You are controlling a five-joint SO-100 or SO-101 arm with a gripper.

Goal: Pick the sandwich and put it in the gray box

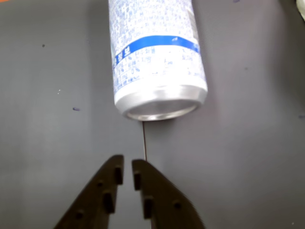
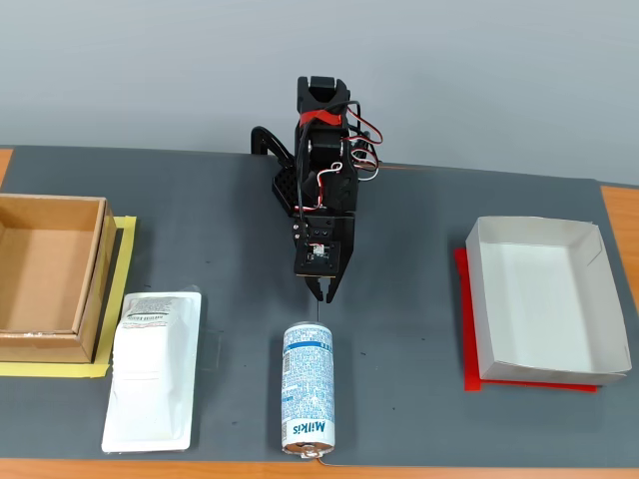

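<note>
Nearest the front edge of the table (image 2: 419,220) in the fixed view, a blue-and-white can (image 2: 309,402) lies on its side, its rim almost at that edge. Left of the can, with a clear strip of dark mat between, the sandwich (image 2: 153,370) lies flat, a white plastic packet with its gray label at the far end. Just beyond the can hangs the end effector (image 2: 325,291), its dark jaws nearly closed with only a thin slit between them, gripping nothing. Left of the can and farther back stands a brown cardboard box (image 2: 50,276) on yellow tape. Well right of the can sits the gray box (image 2: 544,299), shallow, empty, on a red sheet. A pale wall rises behind.
</note>
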